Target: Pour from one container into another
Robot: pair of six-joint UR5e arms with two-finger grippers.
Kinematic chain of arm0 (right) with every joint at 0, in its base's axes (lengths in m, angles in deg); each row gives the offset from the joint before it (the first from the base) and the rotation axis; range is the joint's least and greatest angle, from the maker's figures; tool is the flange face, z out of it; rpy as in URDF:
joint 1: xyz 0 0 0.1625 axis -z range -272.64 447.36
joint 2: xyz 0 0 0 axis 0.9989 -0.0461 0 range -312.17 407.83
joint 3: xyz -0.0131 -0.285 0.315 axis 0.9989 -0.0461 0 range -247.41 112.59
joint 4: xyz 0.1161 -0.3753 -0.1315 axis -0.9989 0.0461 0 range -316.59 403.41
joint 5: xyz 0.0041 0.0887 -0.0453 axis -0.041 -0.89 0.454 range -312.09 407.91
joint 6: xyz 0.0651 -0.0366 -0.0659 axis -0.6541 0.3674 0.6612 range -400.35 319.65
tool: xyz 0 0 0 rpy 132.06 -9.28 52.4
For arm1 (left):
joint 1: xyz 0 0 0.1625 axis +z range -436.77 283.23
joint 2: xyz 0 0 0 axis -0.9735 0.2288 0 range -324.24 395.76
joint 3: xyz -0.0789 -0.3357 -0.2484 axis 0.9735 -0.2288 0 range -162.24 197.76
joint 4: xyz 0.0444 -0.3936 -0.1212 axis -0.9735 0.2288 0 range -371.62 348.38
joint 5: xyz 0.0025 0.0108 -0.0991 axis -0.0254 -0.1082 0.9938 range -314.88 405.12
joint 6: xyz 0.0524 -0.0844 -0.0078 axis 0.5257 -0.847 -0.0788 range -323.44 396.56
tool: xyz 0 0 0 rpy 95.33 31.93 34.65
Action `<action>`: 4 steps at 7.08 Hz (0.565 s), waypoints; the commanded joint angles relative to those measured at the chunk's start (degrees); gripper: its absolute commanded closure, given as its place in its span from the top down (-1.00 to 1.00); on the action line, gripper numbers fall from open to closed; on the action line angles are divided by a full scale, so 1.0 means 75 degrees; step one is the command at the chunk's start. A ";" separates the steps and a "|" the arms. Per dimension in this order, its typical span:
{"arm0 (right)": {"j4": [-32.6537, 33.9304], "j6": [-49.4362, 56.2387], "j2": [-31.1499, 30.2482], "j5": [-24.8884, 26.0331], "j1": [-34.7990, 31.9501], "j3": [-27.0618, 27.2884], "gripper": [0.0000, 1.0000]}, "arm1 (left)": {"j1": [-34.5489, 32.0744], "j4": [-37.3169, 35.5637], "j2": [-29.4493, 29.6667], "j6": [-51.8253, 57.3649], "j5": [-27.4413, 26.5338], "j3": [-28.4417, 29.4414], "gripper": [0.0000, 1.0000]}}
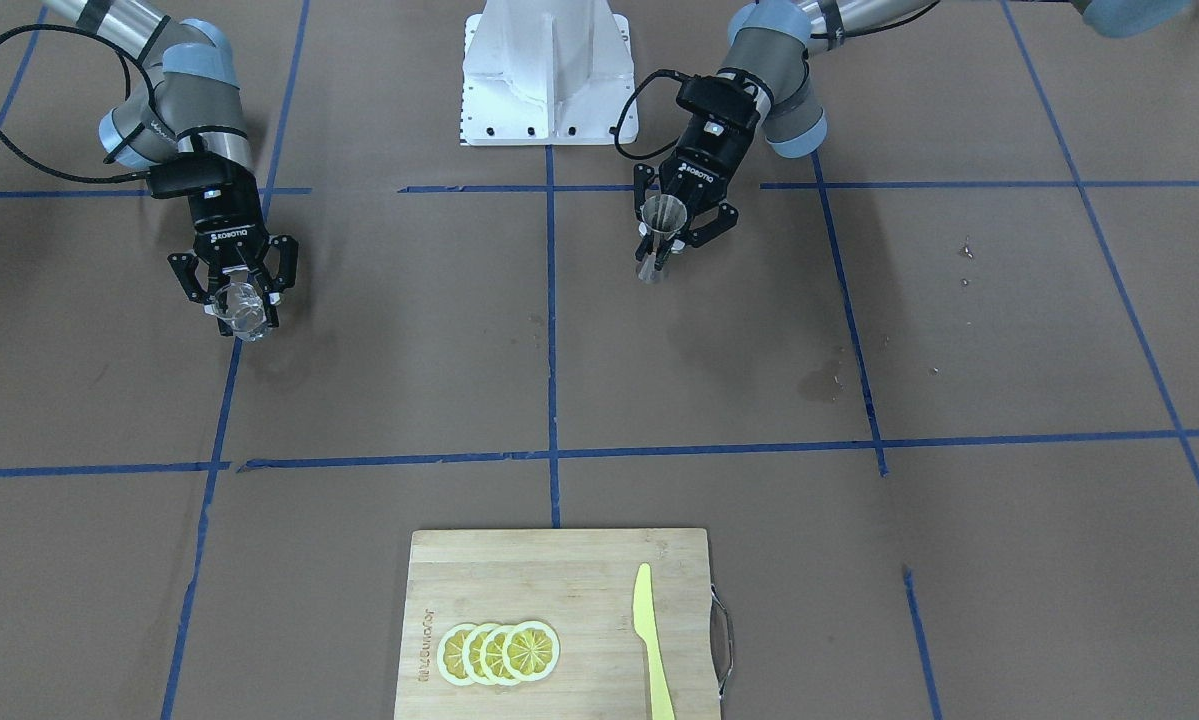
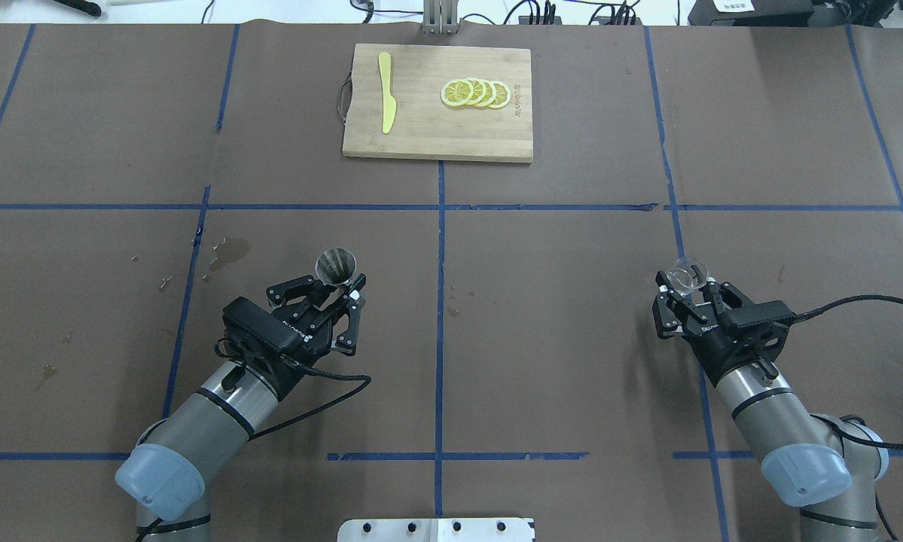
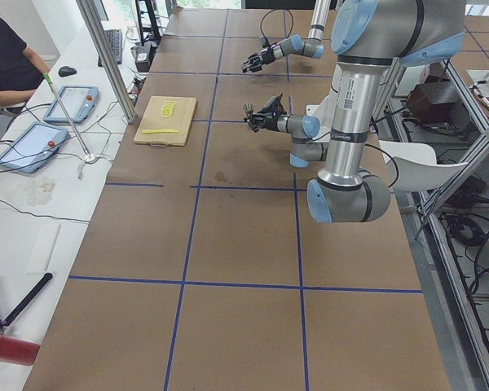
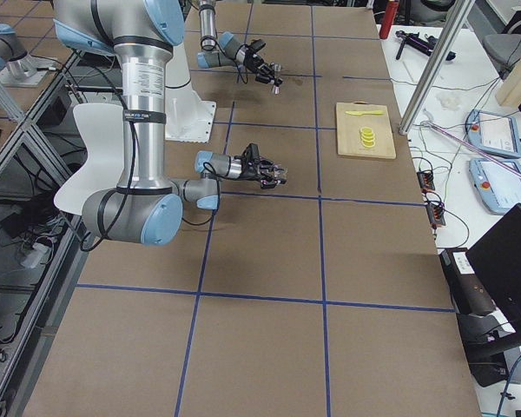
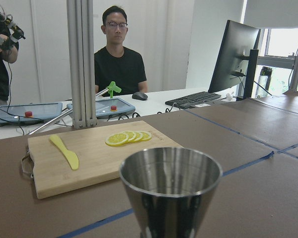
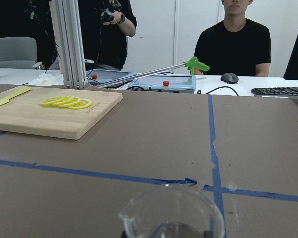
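The small steel jigger stands upright in my left gripper, which is shut on its narrow waist and holds it a little above the table. Its open upper cone fills the bottom of the left wrist view. In the front view the jigger is right of centre. My right gripper is shut on the clear glass cup, also upright and off the table, far to the right of the jigger. The cup's rim and pouring lip show in the right wrist view. I cannot tell what it holds.
A wooden cutting board lies at the far middle edge with lemon slices and a yellow knife. Wet stains mark the brown paper left of the jigger. People sit and stand beyond the far edge.
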 commanded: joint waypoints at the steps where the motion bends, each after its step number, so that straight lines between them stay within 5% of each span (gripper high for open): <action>1: 0.0098 0.0025 0.0073 -0.0018 0.0033 0.0268 -0.77 | -0.0148 -0.0081 0.0169 0.0292 0.0070 0.0101 -1.00; 4: 0.0750 0.0904 0.0528 -0.0030 0.0254 0.0958 -0.79 | -0.0195 -0.0292 0.0520 0.0831 0.0315 0.0242 -1.00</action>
